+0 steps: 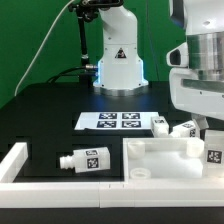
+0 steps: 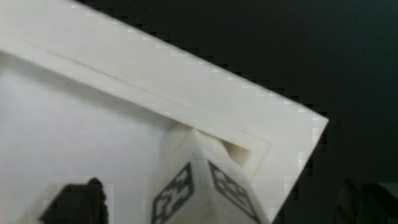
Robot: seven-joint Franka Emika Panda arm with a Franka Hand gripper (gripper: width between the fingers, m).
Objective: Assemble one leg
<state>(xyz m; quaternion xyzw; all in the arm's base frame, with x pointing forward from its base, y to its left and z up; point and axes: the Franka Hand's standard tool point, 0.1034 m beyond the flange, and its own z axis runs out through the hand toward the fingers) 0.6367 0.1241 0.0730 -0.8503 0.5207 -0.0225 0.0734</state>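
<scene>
The jaws point(image 1: 212, 135) hang at the exterior view's right edge, low over a corner of the white tabletop point(image 1: 160, 160), and one leg point(image 1: 214, 150) stands upright below them; its black-and-white tag faces the camera and its lower end reaches into the tray at that corner. From the wrist, the upright leg point(image 2: 199, 185) points down toward the corner of the tabletop point(image 2: 107, 120), its tip next to the small recess inside the raised rim; whether it touches the tray floor cannot be told. One dark fingertip point(image 2: 75, 200) shows on each side of the leg, and the jaws are set wide open. Beyond the jaws, on the black desk point(image 1: 60, 110), two more legs lie close together, one point(image 1: 160, 124) just beside the other point(image 1: 186, 128), both near the tabletop's far rim. Well away from the jaws, toward the exterior view's left, a fourth leg point(image 1: 84, 158) lies on its side with its round end pointing away from the tabletop. The marker board point(image 1: 116, 121) lies flat farther back, next to the pair of legs. A white border strip point(image 1: 15, 165) runs along the desk's near edge and left side.
</scene>
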